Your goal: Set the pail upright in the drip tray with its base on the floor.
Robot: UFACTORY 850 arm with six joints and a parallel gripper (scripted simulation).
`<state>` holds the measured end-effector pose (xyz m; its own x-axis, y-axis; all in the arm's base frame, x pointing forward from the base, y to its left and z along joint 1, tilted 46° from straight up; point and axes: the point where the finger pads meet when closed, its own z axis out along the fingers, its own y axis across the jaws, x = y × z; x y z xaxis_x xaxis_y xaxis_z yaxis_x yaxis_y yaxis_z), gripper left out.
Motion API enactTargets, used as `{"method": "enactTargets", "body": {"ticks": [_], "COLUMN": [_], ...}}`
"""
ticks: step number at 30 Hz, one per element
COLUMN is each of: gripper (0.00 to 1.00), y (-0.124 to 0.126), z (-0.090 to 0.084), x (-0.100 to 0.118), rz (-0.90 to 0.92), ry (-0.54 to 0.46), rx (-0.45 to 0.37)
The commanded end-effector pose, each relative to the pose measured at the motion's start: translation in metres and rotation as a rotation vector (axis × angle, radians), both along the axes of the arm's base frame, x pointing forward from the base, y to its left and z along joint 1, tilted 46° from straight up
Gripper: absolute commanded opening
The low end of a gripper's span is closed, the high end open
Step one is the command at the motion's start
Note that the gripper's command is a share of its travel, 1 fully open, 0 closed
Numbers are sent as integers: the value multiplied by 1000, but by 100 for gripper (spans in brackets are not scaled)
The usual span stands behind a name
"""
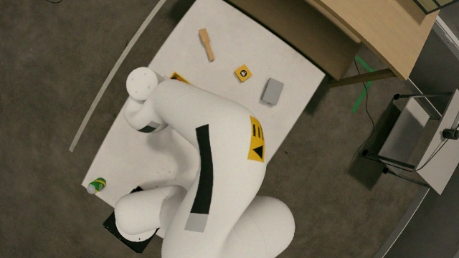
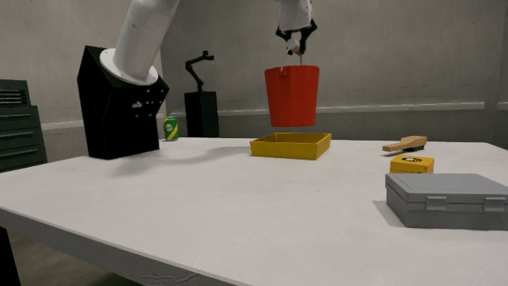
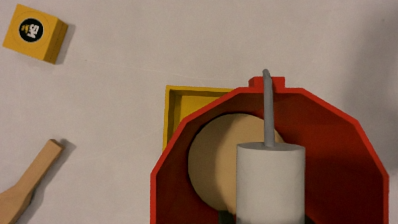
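The red pail (image 2: 292,95) (image 3: 320,106) hangs upright by its wire handle, its base a little above the rim of the yellow drip tray (image 2: 291,148) (image 3: 184,102). My gripper (image 2: 295,44) is shut on the white grip of the pail's handle (image 3: 270,177), straight above the tray. In the wrist view the pail covers most of the tray; only the tray's left corner shows. In the overhead view my arm hides the pail, and only a corner of the tray (image 1: 178,76) peeks out.
A grey case (image 2: 444,199) (image 1: 272,91), a small yellow box (image 2: 412,164) (image 1: 243,73) (image 3: 35,32) and a wooden brush (image 2: 406,144) (image 1: 206,44) (image 3: 27,182) lie right of the tray. A green can (image 2: 171,129) (image 1: 97,185) stands by my black base (image 2: 119,115).
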<state>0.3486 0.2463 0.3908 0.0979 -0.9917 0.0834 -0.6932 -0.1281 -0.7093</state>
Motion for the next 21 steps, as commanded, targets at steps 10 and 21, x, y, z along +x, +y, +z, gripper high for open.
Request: {"method": "enactTargets", "body": {"ticks": [10,21], "gripper": [0,0], "y": [0,1], "z": [-1,-4], "x": [1,5], "rz": [0,0], "ry": [-1,-1], "rx": [1,1]}}
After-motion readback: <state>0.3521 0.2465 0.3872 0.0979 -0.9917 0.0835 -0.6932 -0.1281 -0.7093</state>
